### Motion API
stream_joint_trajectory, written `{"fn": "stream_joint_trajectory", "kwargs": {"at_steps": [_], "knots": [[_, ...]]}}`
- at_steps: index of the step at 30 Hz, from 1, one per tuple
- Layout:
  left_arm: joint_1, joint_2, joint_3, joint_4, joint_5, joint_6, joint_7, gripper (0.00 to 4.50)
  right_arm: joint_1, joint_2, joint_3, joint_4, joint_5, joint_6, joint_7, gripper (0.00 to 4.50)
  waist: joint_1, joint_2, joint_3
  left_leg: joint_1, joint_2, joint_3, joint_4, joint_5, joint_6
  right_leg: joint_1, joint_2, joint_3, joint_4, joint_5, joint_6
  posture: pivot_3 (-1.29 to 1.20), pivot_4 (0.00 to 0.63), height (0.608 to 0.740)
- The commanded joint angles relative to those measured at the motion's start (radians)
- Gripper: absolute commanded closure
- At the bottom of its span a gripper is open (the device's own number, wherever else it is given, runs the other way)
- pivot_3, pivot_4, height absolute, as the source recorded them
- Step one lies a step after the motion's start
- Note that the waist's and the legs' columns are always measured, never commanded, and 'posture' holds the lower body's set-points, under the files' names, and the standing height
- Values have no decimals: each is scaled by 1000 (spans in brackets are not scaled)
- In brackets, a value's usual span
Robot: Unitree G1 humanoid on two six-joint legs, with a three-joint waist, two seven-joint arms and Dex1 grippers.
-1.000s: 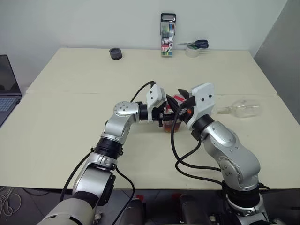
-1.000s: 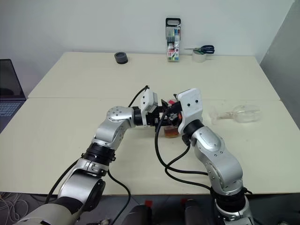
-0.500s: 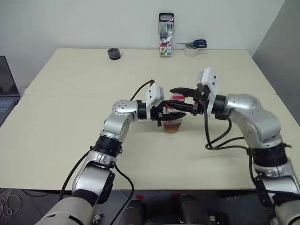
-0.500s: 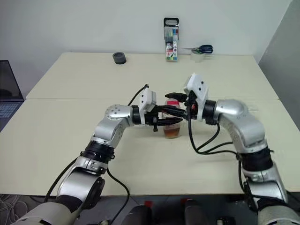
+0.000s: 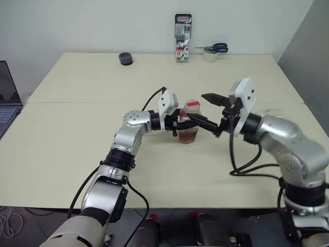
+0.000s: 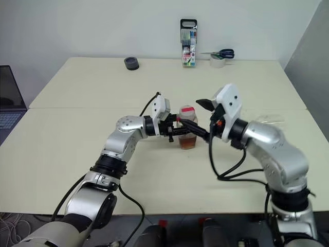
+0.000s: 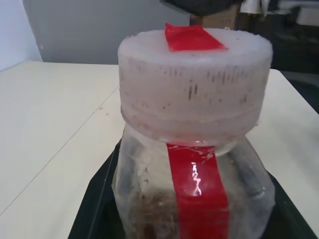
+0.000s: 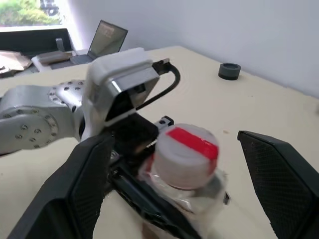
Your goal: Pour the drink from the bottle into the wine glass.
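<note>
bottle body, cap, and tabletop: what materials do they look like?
Bottle: clear thin plastic, probably; glossy, wrinkled wall with a shiny red tape strip. Cap: whitish translucent plastic, matte, ribbed side, red tape on top. Table: cream, smooth matte surface, likely laminate.

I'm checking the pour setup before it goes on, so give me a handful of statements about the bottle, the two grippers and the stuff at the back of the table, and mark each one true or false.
1. The left gripper is shut on the bottle. True.
2. The bottle's cap is off. False: the cap, with its red strip, sits on the bottle.
3. The right gripper is open, a finger on either side of the cap. True.
4. The bottle lies on its side on the table. False: it stands upright.
5. The marker case stands at the far edge of the table, with scissors to its right. True.
6. The right gripper grips the cap. False: its fingers stand clear of it.
</note>
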Motion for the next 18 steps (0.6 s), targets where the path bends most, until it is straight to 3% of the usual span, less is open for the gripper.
{"fn": "stream_joint_trajectory", "kwargs": {"at_steps": [1,6,16,18], "knots": [[-39,-8,8,-14,-2,-31,0,2756,0,65,34,-70,-56,-7,-135,210,-1,0,0,0,0,0,0,0,0,0,0,0,0,0,0,0,150,740],[-48,-12,4,-4,7,-45,-9,2756,4,148,85,-25,-158,-57,-250,210,-4,0,0,0,0,0,0,2,-3,0,0,0,0,0,0,0,150,740],[-53,-17,8,4,15,-51,-3,2756,8,192,152,19,-258,-128,-292,210,-6,0,0,0,0,0,0,2,-3,0,1,0,0,0,0,0,150,740],[-51,-17,9,2,15,-50,-1,2756,14,213,159,25,-269,-143,-303,488,-6,0,0,0,0,0,0,2,-3,0,1,0,0,0,0,0,150,740]]}}
